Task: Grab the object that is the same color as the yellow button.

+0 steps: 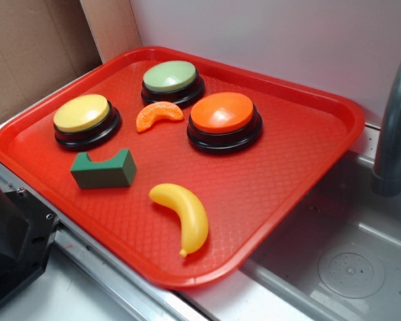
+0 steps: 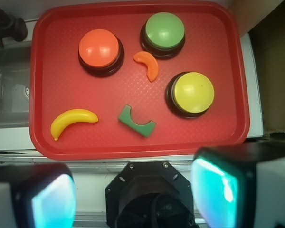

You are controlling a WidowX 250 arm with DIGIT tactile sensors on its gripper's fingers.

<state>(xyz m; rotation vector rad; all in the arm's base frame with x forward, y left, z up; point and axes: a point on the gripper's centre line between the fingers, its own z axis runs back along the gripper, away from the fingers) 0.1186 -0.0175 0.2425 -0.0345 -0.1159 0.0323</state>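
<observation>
Blurred at the bottom of the wrist view, the gripper (image 2: 133, 190) is seen with its two fingers (image 2: 52, 199) spread wide apart and nothing held between them, well short of the red tray (image 2: 133, 147). On the tray's near part, as seen from the wrist, the banana (image 2: 72, 120) is laid flat towards the left, apart from everything else, with the green block (image 2: 137, 121) to its right. Farther on, the yellow button (image 2: 194, 93) is set at the right, the orange button (image 2: 99, 49) at the left and the green button (image 2: 165, 31) at the far side, with the orange slice (image 2: 148, 65) lying between them. Beside the tray, a grey sink (image 1: 347, 267) and a faucet (image 1: 394, 120) are seen.
</observation>
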